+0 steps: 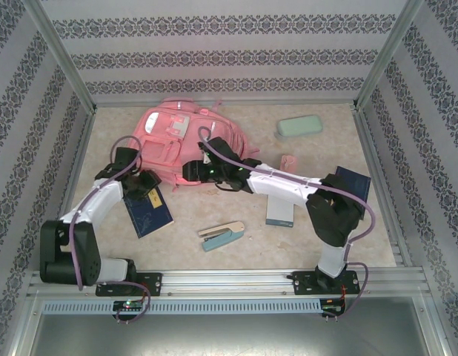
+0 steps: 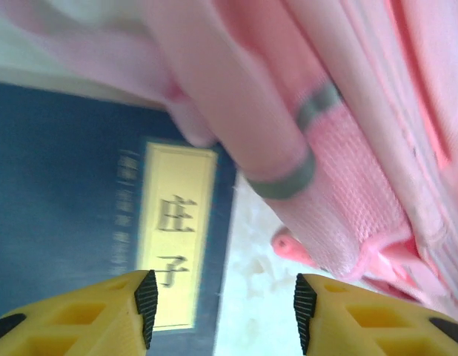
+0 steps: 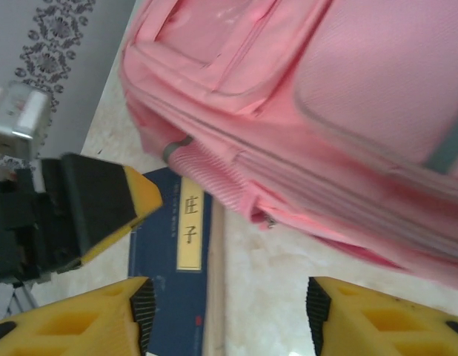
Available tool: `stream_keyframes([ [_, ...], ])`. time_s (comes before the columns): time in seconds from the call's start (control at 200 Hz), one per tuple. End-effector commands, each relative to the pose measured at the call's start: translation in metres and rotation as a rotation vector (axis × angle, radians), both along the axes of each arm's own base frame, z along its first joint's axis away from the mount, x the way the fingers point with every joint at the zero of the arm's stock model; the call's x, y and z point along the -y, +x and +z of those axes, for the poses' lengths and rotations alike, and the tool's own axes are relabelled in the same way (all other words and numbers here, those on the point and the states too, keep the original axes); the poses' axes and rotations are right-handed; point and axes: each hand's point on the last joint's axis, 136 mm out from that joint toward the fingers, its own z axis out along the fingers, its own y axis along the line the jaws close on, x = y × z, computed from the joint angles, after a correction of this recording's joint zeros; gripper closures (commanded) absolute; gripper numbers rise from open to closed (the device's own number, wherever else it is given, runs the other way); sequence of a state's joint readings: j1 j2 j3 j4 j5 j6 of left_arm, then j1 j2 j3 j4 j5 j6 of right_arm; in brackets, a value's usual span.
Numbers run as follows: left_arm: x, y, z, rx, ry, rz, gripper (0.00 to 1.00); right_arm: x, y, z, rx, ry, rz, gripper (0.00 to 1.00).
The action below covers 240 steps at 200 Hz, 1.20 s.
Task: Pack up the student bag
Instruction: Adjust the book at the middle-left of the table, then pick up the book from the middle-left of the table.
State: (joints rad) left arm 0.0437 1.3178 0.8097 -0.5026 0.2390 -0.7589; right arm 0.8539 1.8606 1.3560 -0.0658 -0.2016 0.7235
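Nearest the lens, the left gripper (image 2: 225,315) holds its yellow jaws partly apart with nothing between them, poised over the right edge of a dark blue book (image 2: 66,185) with a yellow title label. The right gripper (image 3: 225,319) is likewise spread and empty, looking at the same book from the other side. Both meet at the near edge of the student bag (image 1: 173,141), which lies flat, front pockets up, at the far left-centre of the table (image 1: 236,259). The book rests just beside that edge, its top tucked under a pink strap (image 2: 236,126). I judge that the arms gather here because the book is next to go in and the bag's edge must first be lifted or opened. A stapler (image 1: 221,236), a mint-green pencil case (image 1: 299,126) and a second dark blue book (image 1: 355,182) lie well apart on the table, probably for later. Whether the main compartment is unzipped cannot be told. The strap hides the book's far end, the left wrist view is blurred, and the right arm covers part of the second book and of a pale flat item (image 1: 279,213).
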Motion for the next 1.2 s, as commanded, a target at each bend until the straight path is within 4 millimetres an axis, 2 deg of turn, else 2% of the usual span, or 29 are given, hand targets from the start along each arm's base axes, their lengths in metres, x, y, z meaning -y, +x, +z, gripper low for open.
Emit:
stream_keyframes([
  [0.0, -0.030, -0.035, -0.011, -0.088, 0.035, 0.053, 0.43, -0.025, -0.013, -0.009, -0.015, -0.019, 0.079, 0.46],
  [0.135, -0.046, -0.051, -0.024, -0.133, 0.020, 0.119, 0.41, -0.050, -0.022, -0.026, -0.021, -0.052, 0.147, 0.49],
  [0.28, -0.048, -0.060, -0.041, -0.151, -0.012, 0.165, 0.40, -0.072, -0.032, -0.046, -0.005, -0.108, 0.220, 0.50],
  [0.634, -0.060, -0.080, -0.055, -0.212, 0.058, 0.211, 0.39, -0.104, -0.050, -0.103, -0.024, -0.206, 0.314, 0.53],
  [0.744, -0.051, -0.077, -0.062, -0.189, 0.012, 0.193, 0.39, -0.103, -0.053, -0.118, -0.035, -0.245, 0.316, 0.54],
  [0.909, -0.044, -0.075, -0.066, -0.159, -0.025, 0.187, 0.39, -0.097, -0.051, -0.128, -0.024, -0.284, 0.305, 0.56],
  [1.029, -0.038, -0.069, -0.065, -0.119, -0.064, 0.171, 0.40, -0.099, -0.055, -0.138, -0.051, -0.285, 0.327, 0.63],
  [1.139, -0.028, -0.060, -0.063, -0.060, -0.122, 0.144, 0.41, -0.101, -0.059, -0.140, -0.067, -0.270, 0.340, 0.64],
  [1.194, -0.021, -0.054, -0.060, -0.022, -0.164, 0.129, 0.42, -0.102, -0.059, -0.138, -0.069, -0.263, 0.345, 0.67],
])
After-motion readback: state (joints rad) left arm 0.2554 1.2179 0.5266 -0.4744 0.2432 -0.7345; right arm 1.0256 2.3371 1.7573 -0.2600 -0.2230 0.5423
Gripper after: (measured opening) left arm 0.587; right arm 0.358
